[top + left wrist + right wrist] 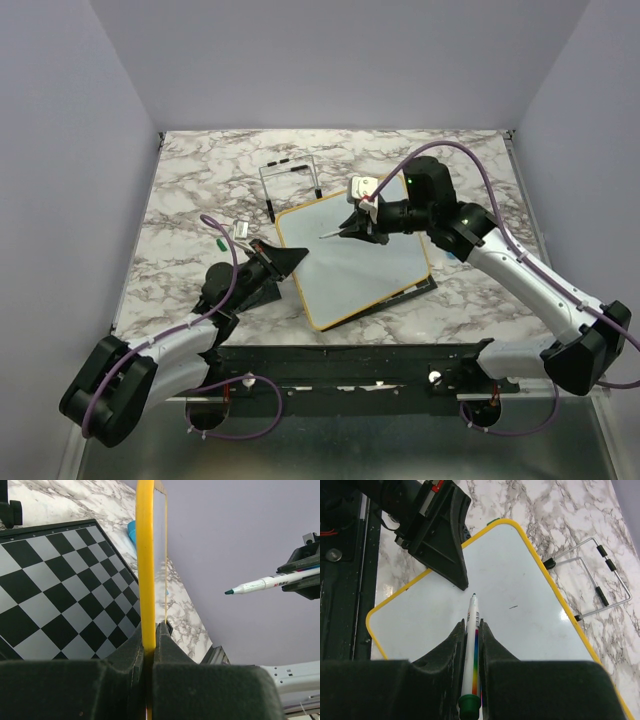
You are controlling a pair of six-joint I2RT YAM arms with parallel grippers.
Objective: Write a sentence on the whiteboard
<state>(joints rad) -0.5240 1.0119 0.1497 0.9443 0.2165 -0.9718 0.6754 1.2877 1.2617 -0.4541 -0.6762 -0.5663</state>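
The whiteboard (360, 265), white with a yellow frame, is held tilted above the chessboard (60, 580). My left gripper (290, 255) is shut on the yellow frame (146, 570) at the board's left edge; the jaws pinch it in the left wrist view (151, 635). My right gripper (362, 225) is shut on a white marker (473, 617) with a rainbow stripe and green end. Its tip hovers just over the board's upper left part. The marker also shows in the left wrist view (260, 585). No sentence shows on the board (495, 590), only one short dark stroke (512, 607).
A wire stand (292, 185) lies on the marble table behind the board, also in the right wrist view (590, 580). A green cap (218, 243) lies left of the board. The chessboard's black edge (400, 297) juts out below it.
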